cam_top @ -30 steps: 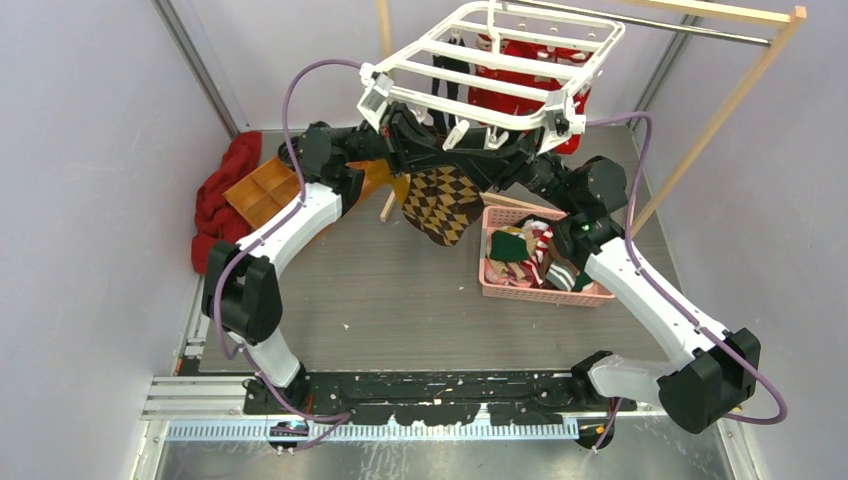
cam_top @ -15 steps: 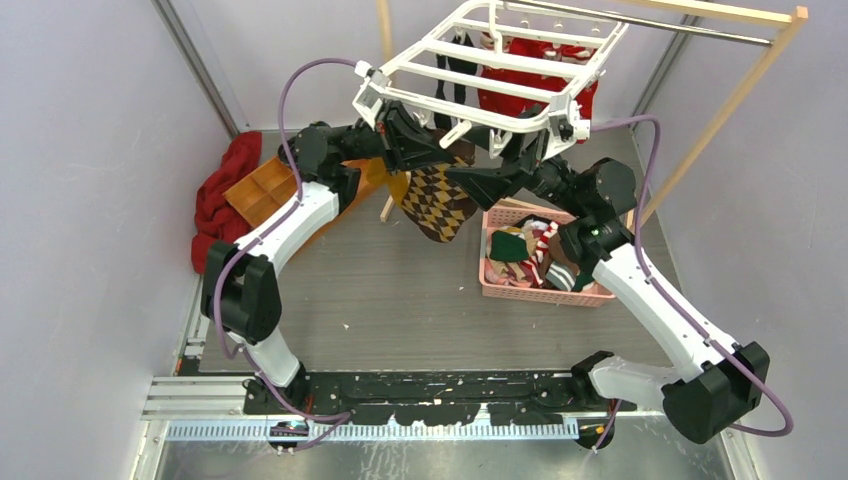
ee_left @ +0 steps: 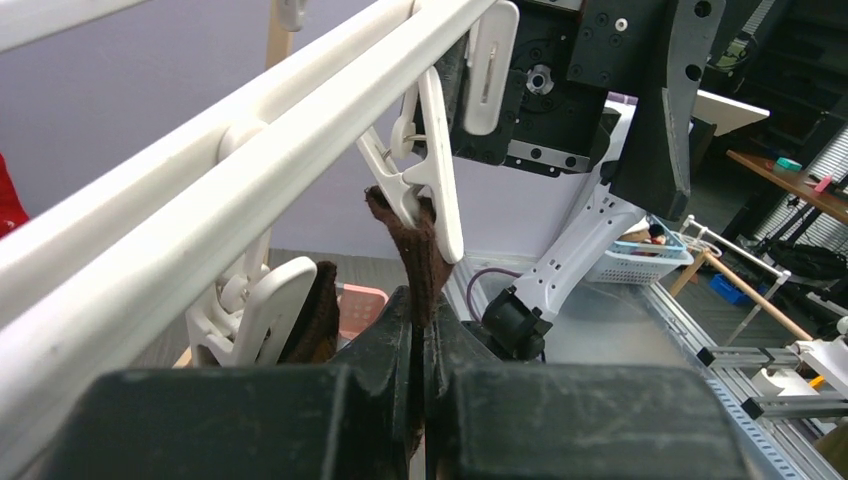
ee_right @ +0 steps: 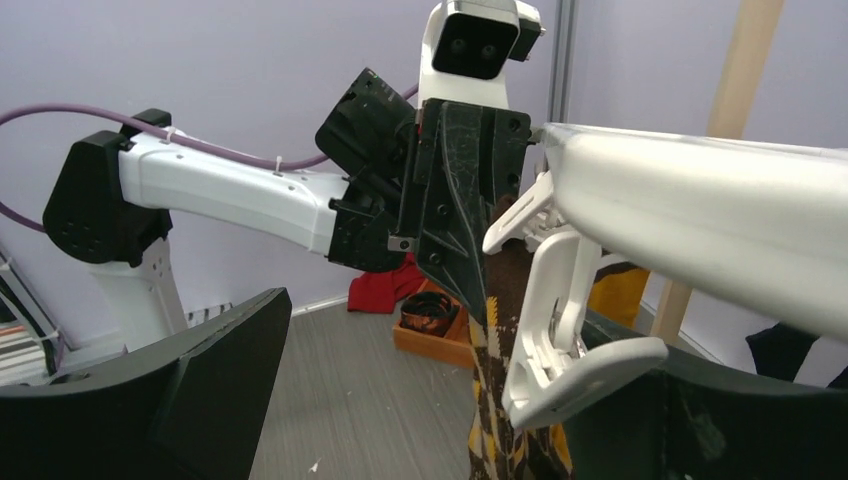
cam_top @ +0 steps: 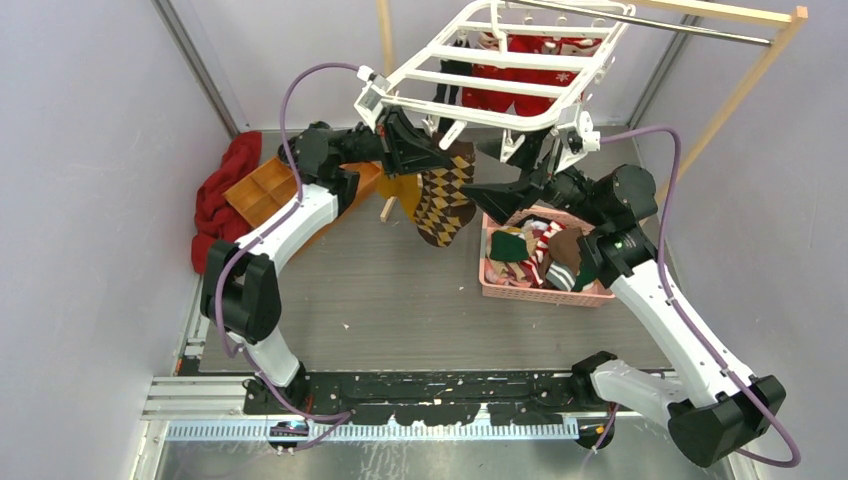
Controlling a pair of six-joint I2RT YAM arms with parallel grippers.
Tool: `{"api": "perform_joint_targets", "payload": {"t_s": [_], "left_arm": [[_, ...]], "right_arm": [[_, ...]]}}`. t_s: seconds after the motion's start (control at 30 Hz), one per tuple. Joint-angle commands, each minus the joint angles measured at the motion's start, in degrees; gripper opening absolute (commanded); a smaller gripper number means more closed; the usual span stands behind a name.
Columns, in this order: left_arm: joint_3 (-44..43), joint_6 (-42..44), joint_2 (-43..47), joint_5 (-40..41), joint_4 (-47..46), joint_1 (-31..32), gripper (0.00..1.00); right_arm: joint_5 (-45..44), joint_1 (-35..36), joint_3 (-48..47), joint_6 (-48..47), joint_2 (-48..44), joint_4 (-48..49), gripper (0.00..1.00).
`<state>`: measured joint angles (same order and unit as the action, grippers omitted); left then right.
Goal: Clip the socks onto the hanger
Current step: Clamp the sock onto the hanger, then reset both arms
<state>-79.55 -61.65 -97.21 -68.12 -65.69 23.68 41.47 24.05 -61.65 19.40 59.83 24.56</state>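
Note:
The white hanger hangs tilted at the back. My left gripper is shut on the cuff of the brown argyle sock, which hangs below the frame. In the left wrist view my gripper pinches the brown cuff, and a white clip bites its top edge. My right gripper is open just right of the sock. In the right wrist view its jaws stand wide apart around the sock, with a white clip by the right finger. A black sock hangs clipped further back.
A pink basket with several socks sits at the right. A wooden tray and a red cloth lie at the left. A mustard sock hangs behind the argyle one. Red socks hang at the back. A wooden rack stands at the right.
My right gripper has drawn back to the right, away from my left gripper and the clip. The hanger has barely moved. The argyle sock hangs straighter, still in my left gripper.

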Motion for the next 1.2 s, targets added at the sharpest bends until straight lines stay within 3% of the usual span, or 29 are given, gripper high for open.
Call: {"api": "perform_joint_targets", "payload": {"t_s": [0.0, 0.13, 0.27, 0.57, 0.77, 0.93, 1.17], "left_arm": [[0.7, -0.5, 1.6, 0.2, 0.0, -0.7, 0.05], [1.7, 1.6, 3.2, 2.3, 2.8, -0.9, 0.25], [3.7, 8.2, 7.1, 4.9, 11.3, -1.1, 0.43], [12.3, 22.0, 21.0, 9.2, 30.2, -2.1, 0.55], [14.1, 32.9, 30.2, 15.0, 52.3, -2.1, 0.62], [17.1, 34.9, 37.8, 22.9, 63.9, -2.1, 0.68], [25.5, 27.9, 49.0, 34.4, 69.3, -2.1, 0.78]], "right_arm": [[2.8, -0.9, -0.1, -2.9, -2.4, -4.1, 1.00], [3.8, -1.4, -0.5, -4.7, -3.5, -8.2, 1.00], [4.4, -2.0, -1.0, -6.1, -4.5, -12.9, 1.00], [4.7, -2.7, -1.7, -14.9, -9.2, -30.8, 1.00], [3.6, -3.0, -1.4, -22.9, -13.5, -44.6, 1.00], [-8.0, -4.1, -4.7, -25.1, -14.0, -59.5, 1.00], [-28.9, -11.0, -4.1, -21.3, -16.6, -67.8, 1.00]]}}
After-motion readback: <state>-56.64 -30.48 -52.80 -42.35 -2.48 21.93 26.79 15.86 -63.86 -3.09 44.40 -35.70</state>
